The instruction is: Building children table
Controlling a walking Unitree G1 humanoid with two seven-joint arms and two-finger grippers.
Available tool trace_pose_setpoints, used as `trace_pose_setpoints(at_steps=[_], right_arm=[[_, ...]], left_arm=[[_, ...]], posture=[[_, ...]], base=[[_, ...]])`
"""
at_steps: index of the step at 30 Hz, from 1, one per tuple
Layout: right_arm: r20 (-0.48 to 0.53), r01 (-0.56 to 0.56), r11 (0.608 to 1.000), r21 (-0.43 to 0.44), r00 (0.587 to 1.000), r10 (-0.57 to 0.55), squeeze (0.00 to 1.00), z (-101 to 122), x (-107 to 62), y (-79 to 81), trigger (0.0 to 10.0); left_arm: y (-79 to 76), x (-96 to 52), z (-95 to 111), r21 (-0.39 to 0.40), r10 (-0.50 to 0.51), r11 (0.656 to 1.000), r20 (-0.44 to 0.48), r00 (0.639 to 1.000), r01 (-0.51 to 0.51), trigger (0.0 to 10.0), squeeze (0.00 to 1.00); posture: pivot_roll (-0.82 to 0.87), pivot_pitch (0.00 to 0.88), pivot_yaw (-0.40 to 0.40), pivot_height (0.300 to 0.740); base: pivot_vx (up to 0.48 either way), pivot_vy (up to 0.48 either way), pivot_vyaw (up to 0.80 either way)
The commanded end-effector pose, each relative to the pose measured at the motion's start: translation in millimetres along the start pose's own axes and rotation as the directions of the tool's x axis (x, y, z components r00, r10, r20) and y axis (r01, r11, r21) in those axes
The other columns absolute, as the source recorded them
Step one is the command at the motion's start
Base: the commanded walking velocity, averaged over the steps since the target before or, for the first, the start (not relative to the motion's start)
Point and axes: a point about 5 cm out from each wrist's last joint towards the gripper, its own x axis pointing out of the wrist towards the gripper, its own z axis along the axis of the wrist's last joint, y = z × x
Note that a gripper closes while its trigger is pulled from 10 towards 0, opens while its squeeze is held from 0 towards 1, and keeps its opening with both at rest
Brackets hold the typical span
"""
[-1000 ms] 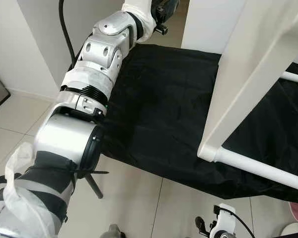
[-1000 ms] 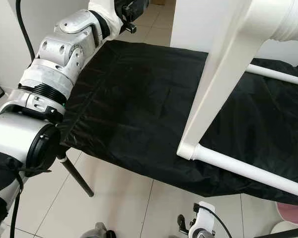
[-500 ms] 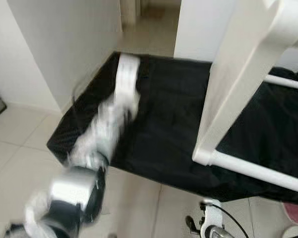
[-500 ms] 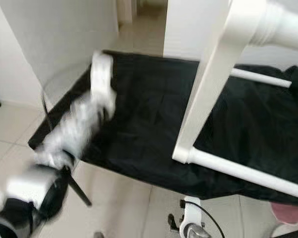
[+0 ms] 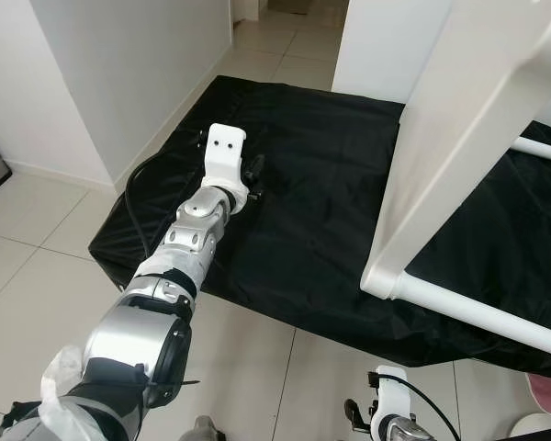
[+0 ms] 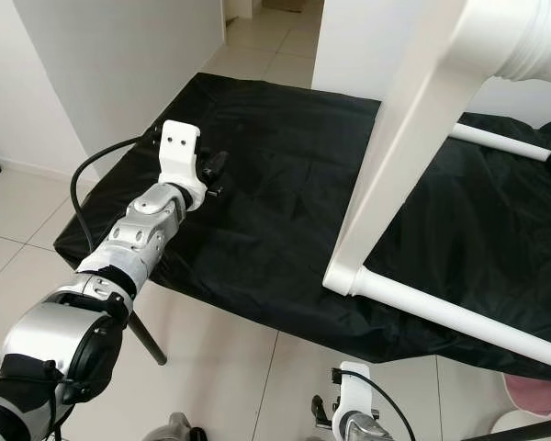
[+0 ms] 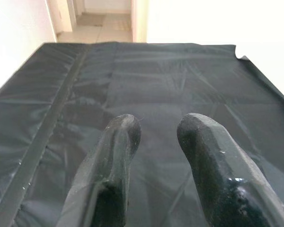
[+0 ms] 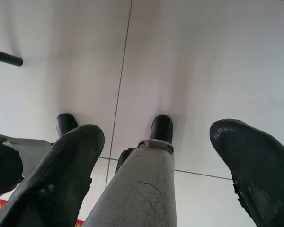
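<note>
Here the left arm (image 5: pixel 188 248) stretches forward and down from the shoulder, nearly straight, its silver jointed segments ending in a white wrist block (image 5: pixel 227 156) over the near-left part of a black cloth (image 5: pixel 312 202). The left gripper (image 7: pixel 158 137) hovers low over that cloth with its two black fingers (image 7: pixel 118 156) spread a little apart, nothing between them.

The cloth is thin and slightly shiny, creased all over, with a stitched seam running along one side — it drapes over a low stand whose dark leg (image 6: pixel 147 338) shows beneath the near edge.

The children's table frame (image 5: pixel 459 165) lies on the right half of the cloth: smooth white moulded plastic, a flat squared leg rising steeply toward the camera and round rails (image 5: pixel 482 308) joining it at its lower end (a second rail (image 5: pixel 542 147) runs farther back).

The right gripper (image 8: pixel 156 137) hangs over the pale glossy floor tiles (image 8: pixel 189 56), its rounded black fingers (image 8: pixel 61 165) wide apart — nothing is between them, and a grey tube (image 8: pixel 137 189) stands farther down, below the gripper.
</note>
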Motion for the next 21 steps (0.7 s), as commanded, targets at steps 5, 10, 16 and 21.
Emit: trace_pose_setpoints(at_steps=[5, 10, 16, 21], right_arm=[[-0.030, -0.003, 1.000, -0.005, 1.000, 0.003, 0.00, -7.2, -0.8, 2.4, 10.0], [-0.031, -0.006, 1.000, -0.004, 1.000, 0.005, 0.00, -8.1, -0.8, 3.6, 10.0], [-0.031, -0.006, 1.000, -0.004, 1.000, 0.005, 0.00, -8.1, -0.8, 3.6, 10.0], [-0.031, -0.006, 1.000, -0.004, 1.000, 0.005, 0.00, -8.1, -0.8, 3.6, 10.0]], left_arm=[[-0.8, -0.3, -3.1, 0.007, 0.013, 1.000, -0.006, 1.000, -0.013, 10.0, 0.00], [-0.9, -0.9, -2.3, 0.007, 0.014, 1.000, 0.003, 1.000, -0.014, 10.0, 0.00], [-0.9, -0.9, -2.3, 0.007, 0.014, 1.000, 0.003, 1.000, -0.014, 10.0, 0.00], [-0.9, -0.9, -2.3, 0.007, 0.014, 1.000, 0.003, 1.000, -0.014, 10.0, 0.00]], posture=[[0.00, 0.000, 0.000, 0.740], [0.00, 0.000, -0.024, 0.740], [0.00, 0.000, -0.024, 0.740], [0.00, 0.000, -0.024, 0.740]], base=[[0.000, 0.000, 0.00], [0.000, 0.000, 0.00], [0.000, 0.000, 0.00], [0.000, 0.000, 0.00]])
